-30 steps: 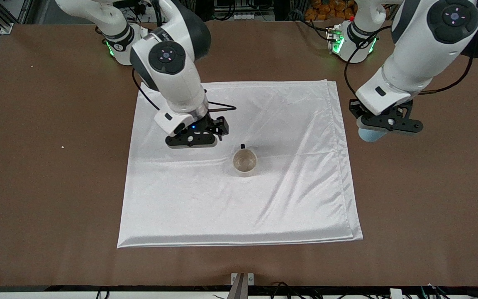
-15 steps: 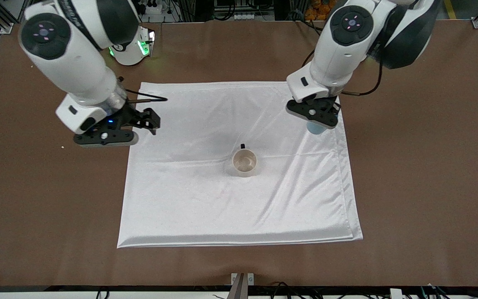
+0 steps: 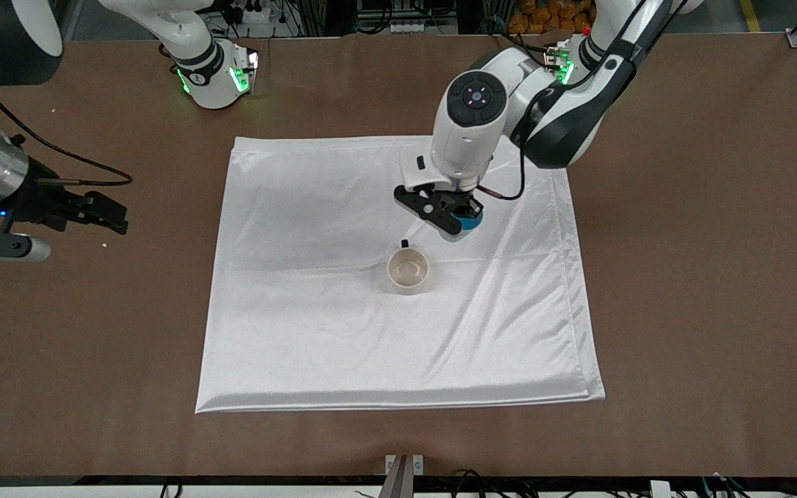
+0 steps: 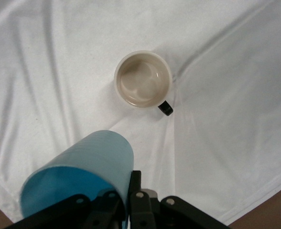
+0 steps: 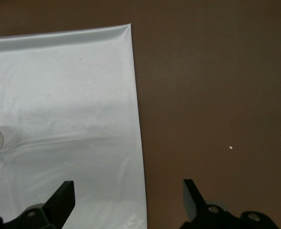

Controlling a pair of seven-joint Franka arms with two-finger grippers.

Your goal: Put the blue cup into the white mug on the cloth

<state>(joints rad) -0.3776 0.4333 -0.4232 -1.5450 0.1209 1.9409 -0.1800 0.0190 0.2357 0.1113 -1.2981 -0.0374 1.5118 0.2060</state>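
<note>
Brown table (image 3: 703, 277) carries the white cloth (image 3: 343, 332). White mug (image 3: 408, 270) stands upright near cloth centre, handle at 12 o'clock. Left gripper (image 3: 448, 216) is clamped on the blue cup (image 3: 468, 225), tilted, over the cloth just at the mug's 1 o'clock. Right gripper (image 5: 128, 202) hangs jaws wide over bare table, off the cloth toward the right arm's end, still moving away.

The left arm reaches in from its base, wrist bent downward, and its gripper (image 3: 448, 216) hangs in the air, fingers closed on the blue cup (image 4: 78, 179). The right arm is moving away toward its own end, its gripper (image 5: 128, 200) over the tabletop (image 3: 682, 277) with fingers spread wide.
</note>
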